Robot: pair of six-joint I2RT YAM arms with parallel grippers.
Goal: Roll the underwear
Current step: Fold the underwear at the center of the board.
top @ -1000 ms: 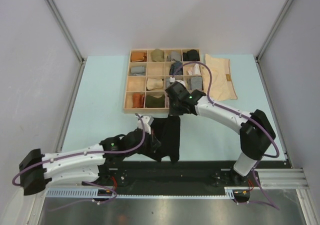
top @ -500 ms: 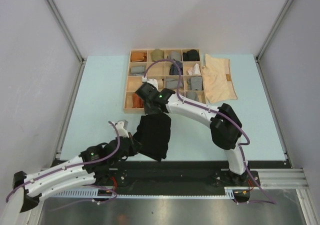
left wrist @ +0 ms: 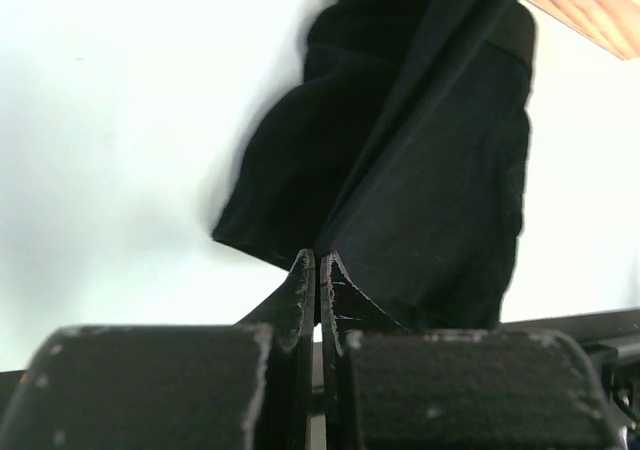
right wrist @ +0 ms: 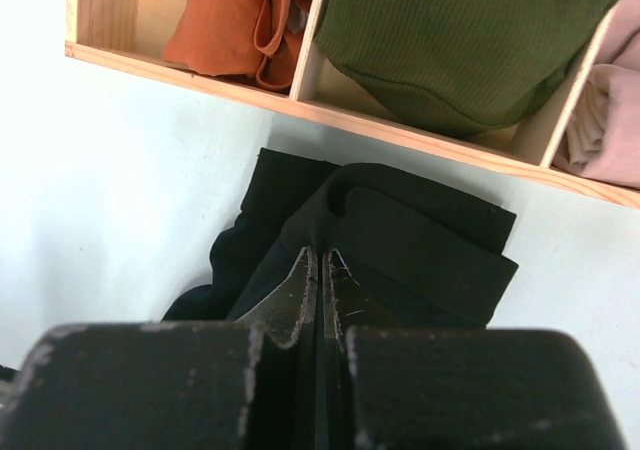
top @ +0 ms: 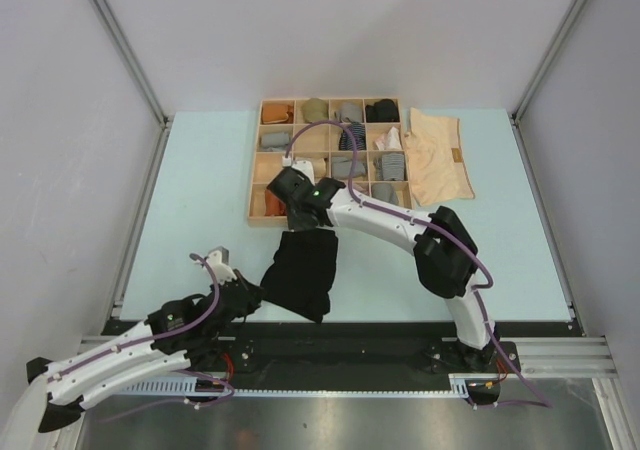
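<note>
Top view: black underwear (top: 302, 273) spans between both arms, just at 6 o'clock of the wooden tray (top: 254, 170). The right gripper (top: 300, 228) is on its 12 o'clock edge and the left gripper (top: 256, 292) at its 8 o'clock corner. Can't tell if the cloth is lifted or on the table. Cream underwear (top: 437, 157) lies at 3 o'clock of the tray, untouched. Left wrist: jaws pinched on a thin black edge. It's a shallow bite, so any added tension could pull it free. Right wrist: jaws clamped on a doubled fold, with the tray wall and olive bundle (right wrist: 460, 40) near at 12 o'clock. A forward move risks a snag, and the folds are uneven, so the roll could come out lopsided.
</note>
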